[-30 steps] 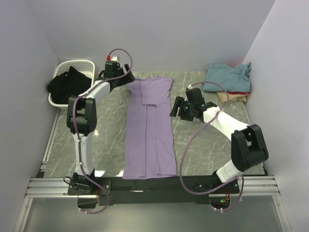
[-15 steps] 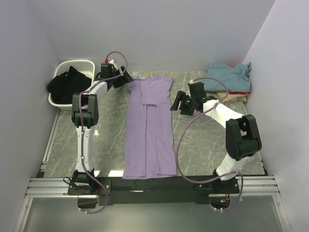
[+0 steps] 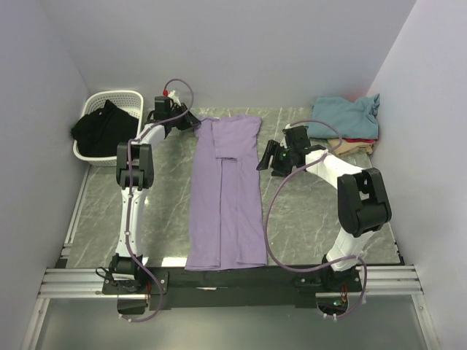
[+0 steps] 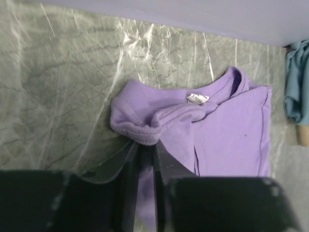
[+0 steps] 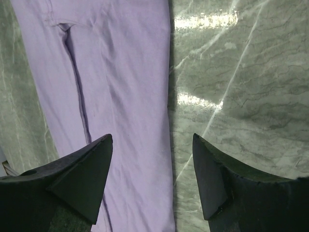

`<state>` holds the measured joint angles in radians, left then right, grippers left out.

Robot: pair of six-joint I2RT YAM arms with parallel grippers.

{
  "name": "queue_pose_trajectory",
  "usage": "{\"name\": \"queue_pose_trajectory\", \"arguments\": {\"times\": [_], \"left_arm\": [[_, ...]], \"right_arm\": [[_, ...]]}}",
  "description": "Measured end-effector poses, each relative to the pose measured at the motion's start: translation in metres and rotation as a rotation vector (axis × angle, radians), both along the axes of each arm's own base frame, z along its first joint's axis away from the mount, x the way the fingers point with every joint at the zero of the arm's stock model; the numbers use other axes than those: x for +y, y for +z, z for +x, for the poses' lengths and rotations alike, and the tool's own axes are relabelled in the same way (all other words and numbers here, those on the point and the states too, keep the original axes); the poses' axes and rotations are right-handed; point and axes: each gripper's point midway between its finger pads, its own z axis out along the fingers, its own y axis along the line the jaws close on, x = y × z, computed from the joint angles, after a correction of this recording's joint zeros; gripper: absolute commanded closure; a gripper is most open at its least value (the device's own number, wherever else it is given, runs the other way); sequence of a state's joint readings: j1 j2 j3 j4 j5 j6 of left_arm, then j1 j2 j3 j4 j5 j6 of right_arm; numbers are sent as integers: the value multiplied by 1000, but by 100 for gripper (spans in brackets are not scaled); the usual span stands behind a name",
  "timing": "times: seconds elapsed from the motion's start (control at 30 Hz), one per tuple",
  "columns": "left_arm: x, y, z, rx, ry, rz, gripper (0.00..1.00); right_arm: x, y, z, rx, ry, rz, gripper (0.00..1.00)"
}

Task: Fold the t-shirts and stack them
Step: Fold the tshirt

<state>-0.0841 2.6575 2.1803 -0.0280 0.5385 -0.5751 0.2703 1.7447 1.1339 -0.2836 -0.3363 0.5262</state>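
A lavender t-shirt lies lengthwise down the middle of the table, its sides folded in to a long strip. My left gripper sits at its far left corner. In the left wrist view the jaws are closed on the bunched sleeve hem of the lavender t-shirt, with fabric showing between them. My right gripper hovers open at the shirt's right edge. In the right wrist view the right gripper straddles that edge of the lavender t-shirt. Folded teal, red and tan t-shirts are stacked at the back right.
A white basket holding black clothes stands at the back left. Walls close in the table on three sides. The marble tabletop shows bare to the right of the shirt.
My left gripper has moved onto the shirt's far left corner and closed on the sleeve hem. The right gripper has shifted slightly and stays open.
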Motion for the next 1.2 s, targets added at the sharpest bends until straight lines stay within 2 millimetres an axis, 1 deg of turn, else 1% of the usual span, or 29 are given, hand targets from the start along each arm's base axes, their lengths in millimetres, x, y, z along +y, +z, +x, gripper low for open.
{"name": "queue_pose_trajectory", "arguments": {"times": [0.1,0.2,0.23,0.33,0.37,0.4,0.43,0.5,0.53,0.63,0.73,0.87,0.93,1.03,1.1,1.2], "left_arm": [[-3,-7,2,6,-14,-24,90],[-4,-5,7,-11,-18,-37,90],[-5,-4,8,-18,-17,-43,88],[-3,3,13,-44,-8,-58,76],[-3,7,16,-62,-5,-65,69],[-3,12,18,-82,-2,-71,49],[-2,14,20,-96,0,-73,26],[-1,20,24,-127,5,-75,12],[0,22,26,-137,10,-79,1],[4,23,27,-154,19,-80,1],[5,22,24,-166,22,-79,1],[9,23,9,-139,36,-63,0],[12,28,4,-133,41,-44,1],[14,47,-2,-144,37,-18,0],[14,66,-9,-156,28,-2,1],[10,104,-27,-193,7,2,1]], "right_arm": [[1,-2,1,6,4,5,27],[2,-2,1,6,8,9,27],[3,-1,2,4,8,10,27],[3,-3,3,4,9,12,27],[3,-4,3,6,10,12,27],[4,-6,3,10,10,12,27],[4,-7,3,13,10,12,28],[4,-10,2,20,12,13,28],[4,-11,2,23,13,13,27],[5,-12,2,25,14,14,28],[5,-11,3,20,14,15,27],[5,-11,4,17,13,15,27],[4,-11,5,15,9,9,27],[-5,-12,6,2,-24,-30,28],[-14,-10,8,-13,-57,-62,27],[-29,-2,10,-40,-111,-97,27]]}}
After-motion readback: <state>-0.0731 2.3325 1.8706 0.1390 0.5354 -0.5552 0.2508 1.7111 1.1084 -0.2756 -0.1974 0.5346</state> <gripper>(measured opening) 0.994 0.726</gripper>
